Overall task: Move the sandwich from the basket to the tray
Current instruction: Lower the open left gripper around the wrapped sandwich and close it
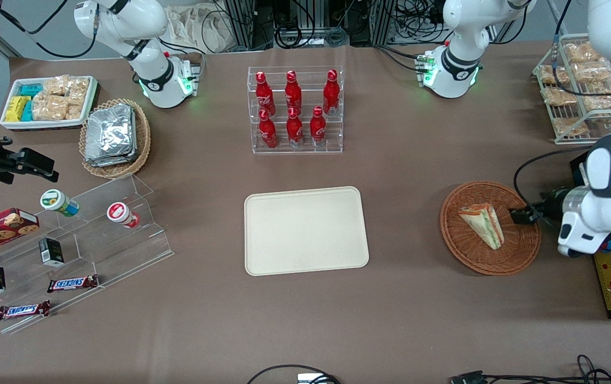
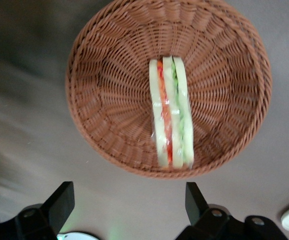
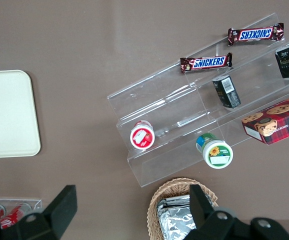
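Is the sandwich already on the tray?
No. The sandwich lies in the basket, the tray holds nothing, and the open gripper hovers at the basket's edge.

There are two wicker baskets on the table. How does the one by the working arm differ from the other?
The reddish-brown basket is darker than the tan basket. It holds a single sandwich, whereas the tan basket holds a silver foil packet. It lies toward the working arm's end, with the open gripper hovering beside its rim; the tan basket lies toward the parked arm's end. Both are round woven wicker.
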{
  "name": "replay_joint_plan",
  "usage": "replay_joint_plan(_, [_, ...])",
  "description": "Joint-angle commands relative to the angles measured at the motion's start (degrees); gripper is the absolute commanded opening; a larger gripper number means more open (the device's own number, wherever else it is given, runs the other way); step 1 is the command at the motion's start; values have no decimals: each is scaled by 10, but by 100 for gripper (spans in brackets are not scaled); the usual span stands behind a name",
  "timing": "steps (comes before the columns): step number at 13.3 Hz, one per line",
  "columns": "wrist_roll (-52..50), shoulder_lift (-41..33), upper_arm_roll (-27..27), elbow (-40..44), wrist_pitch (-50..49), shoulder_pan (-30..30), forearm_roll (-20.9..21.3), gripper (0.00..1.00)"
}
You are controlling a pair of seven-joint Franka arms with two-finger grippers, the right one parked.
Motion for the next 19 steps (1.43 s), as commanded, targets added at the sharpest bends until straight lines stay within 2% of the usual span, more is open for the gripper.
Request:
replay_joint_plan(1, [-39,39,-5,12,40,-3,-7,95])
replay_joint_plan(6, [-43,89,-5,-10,124,-3,-7,97])
replay_joint_plan(9, [-64,103,-7,-14,134,-5,-10,97])
replay_joint_plan(11, [-67,107,-7,-20,142,-12,-27,97])
replay_joint_plan(14, [-67,102,-7,-83,217,-12,-28,97])
replay_joint_plan(17, [-67,99,-7,-100,233,-12,-28,97])
replay_joint_plan(18, [-67,99,-7,-102,234,-12,-27,92])
replay_joint_plan(19, [-67,97,-7,-106,235,-12,-27,80])
